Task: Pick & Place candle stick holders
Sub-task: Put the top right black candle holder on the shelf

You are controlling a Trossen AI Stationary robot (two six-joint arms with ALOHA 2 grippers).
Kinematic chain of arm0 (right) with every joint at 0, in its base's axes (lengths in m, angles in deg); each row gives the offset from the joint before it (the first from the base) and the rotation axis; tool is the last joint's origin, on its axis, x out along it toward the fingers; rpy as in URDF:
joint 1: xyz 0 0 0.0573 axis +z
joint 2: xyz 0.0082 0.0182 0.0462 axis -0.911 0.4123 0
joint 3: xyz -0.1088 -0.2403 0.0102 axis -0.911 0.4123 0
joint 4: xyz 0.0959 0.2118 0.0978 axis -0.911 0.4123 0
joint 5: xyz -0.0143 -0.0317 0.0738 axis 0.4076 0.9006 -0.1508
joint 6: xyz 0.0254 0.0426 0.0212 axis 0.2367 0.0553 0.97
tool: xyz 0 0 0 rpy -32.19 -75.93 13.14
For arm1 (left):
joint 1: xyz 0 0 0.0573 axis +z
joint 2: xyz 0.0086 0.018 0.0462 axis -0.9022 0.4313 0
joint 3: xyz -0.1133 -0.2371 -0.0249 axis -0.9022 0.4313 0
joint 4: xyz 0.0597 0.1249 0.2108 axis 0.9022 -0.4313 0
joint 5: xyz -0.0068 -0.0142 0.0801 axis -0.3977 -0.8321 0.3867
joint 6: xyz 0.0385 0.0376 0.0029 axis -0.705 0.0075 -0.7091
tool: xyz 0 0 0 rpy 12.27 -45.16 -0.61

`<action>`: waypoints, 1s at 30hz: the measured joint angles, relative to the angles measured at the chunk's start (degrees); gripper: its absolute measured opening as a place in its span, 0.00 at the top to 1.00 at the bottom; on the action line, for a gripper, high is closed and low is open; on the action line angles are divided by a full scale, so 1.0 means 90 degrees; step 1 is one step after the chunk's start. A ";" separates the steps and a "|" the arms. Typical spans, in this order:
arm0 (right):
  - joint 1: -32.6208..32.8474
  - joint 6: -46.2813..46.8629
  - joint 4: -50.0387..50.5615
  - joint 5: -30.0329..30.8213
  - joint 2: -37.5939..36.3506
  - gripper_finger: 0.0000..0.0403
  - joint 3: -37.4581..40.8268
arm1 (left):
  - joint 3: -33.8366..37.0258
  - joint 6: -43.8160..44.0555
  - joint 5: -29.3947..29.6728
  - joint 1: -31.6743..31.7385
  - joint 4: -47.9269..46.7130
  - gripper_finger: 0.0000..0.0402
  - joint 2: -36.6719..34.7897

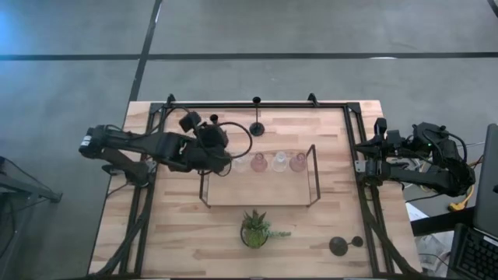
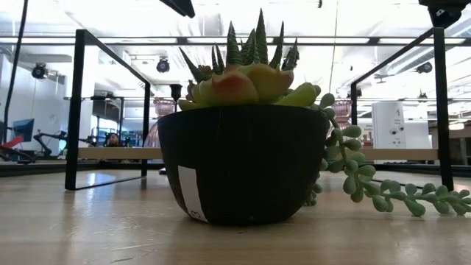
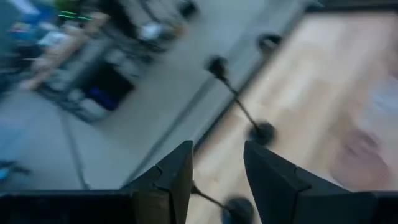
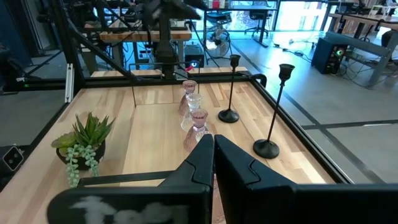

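My left gripper is open at the tray's far left corner. In the left wrist view its fingers stand on either side of a black holder's thin stem and round base. A second black holder stands beyond it. Several pink and clear glass holders stand in a row in the tray. My right gripper is shut and empty over the table's right edge. My left gripper's open fingers are in the air, well short of the nearest black holder. The view is blurred.
A potted green plant stands near the front edge and fills the low view. A black round-based object sits at the front right. A black metal frame runs around the table.
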State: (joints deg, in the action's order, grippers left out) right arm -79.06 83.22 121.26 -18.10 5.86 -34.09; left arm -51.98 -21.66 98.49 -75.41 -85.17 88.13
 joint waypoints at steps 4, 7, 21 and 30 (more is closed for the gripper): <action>0.0002 -0.0001 0.0001 0.0002 0.0000 0.98 0.0001 | 0.0719 0.0245 0.1566 0.0088 0.1209 0.63 -0.0089; 0.0000 -0.0001 0.0000 0.0002 0.0000 0.98 0.0001 | 0.1294 -0.0579 0.1515 0.0381 0.2652 0.63 -0.0085; 0.0000 0.0001 0.0001 0.0002 0.0000 0.98 -0.0001 | 0.2571 -0.2689 -0.2884 0.2235 0.6755 0.63 -0.0127; 0.0000 -0.0001 -0.0001 0.0002 0.0000 0.98 0.0000 | 0.2519 -0.3058 -0.5263 0.3572 0.6030 0.63 -0.0137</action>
State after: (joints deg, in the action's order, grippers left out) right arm -79.06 83.21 121.25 -18.09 5.86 -34.09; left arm -29.31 -49.19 51.12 -43.26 -30.90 86.89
